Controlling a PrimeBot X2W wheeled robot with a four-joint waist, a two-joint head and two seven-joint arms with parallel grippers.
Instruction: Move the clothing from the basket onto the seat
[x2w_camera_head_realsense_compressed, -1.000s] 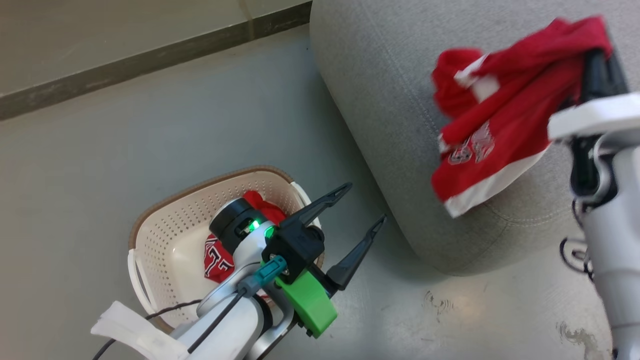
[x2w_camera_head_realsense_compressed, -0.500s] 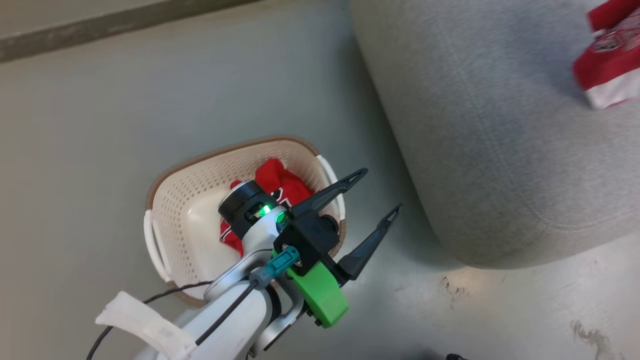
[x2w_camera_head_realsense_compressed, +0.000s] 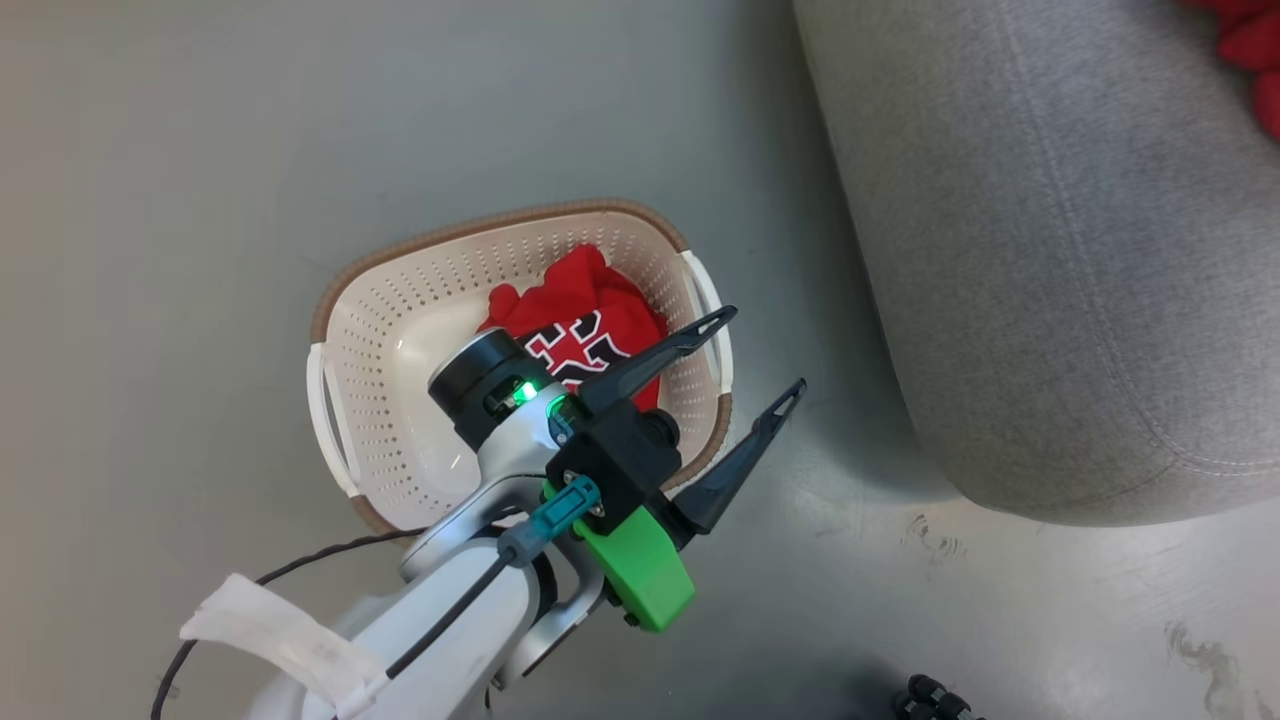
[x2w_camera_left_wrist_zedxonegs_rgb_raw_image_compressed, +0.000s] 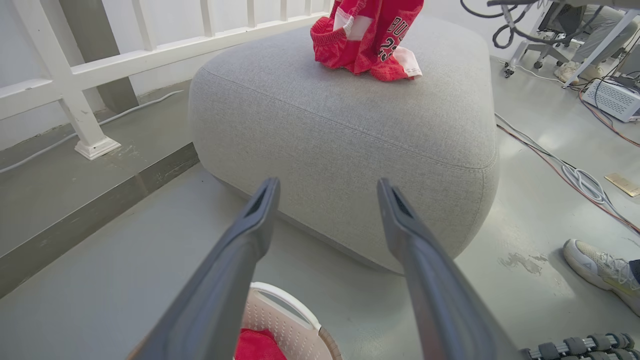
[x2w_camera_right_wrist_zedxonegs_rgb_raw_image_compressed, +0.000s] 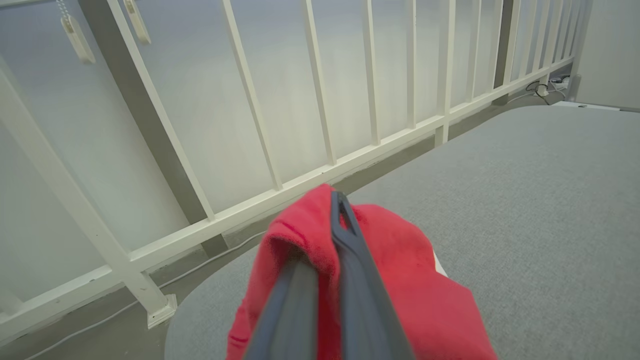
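Note:
The cream basket (x2w_camera_head_realsense_compressed: 400, 300) stands on the floor with a red piece of clothing (x2w_camera_head_realsense_compressed: 580, 300) bunched at its right end, black and white lettering showing. My left gripper (x2w_camera_head_realsense_compressed: 765, 350) hangs open over the basket's right rim with nothing between its fingers (x2w_camera_left_wrist_zedxonegs_rgb_raw_image_compressed: 250, 235). Ahead of it lies the grey seat (x2w_camera_left_wrist_zedxonegs_rgb_raw_image_compressed: 350, 130), where a second red garment (x2w_camera_left_wrist_zedxonegs_rgb_raw_image_compressed: 370, 40) hangs down and touches the top. My right gripper (x2w_camera_right_wrist_zedxonegs_rgb_raw_image_compressed: 337, 200) is shut on that red garment (x2w_camera_right_wrist_zedxonegs_rgb_raw_image_compressed: 400, 270) above the seat (x2w_camera_right_wrist_zedxonegs_rgb_raw_image_compressed: 525, 200). A scrap of it shows at the head view's corner (x2w_camera_head_realsense_compressed: 1250, 40).
A white railing (x2w_camera_right_wrist_zedxonegs_rgb_raw_image_compressed: 325, 170) runs behind the seat. Cables (x2w_camera_left_wrist_zedxonegs_rgb_raw_image_compressed: 575, 175) trail over the floor on the right, near a person's shoe (x2w_camera_left_wrist_zedxonegs_rgb_raw_image_compressed: 600, 270) and desk legs. A dark ribbed part (x2w_camera_head_realsense_compressed: 930, 695) sits at the head view's bottom edge.
The head camera has swung, so the basket now sits higher and more central. The right arm with its red garment has slid out at the upper right. The left gripper stays open.

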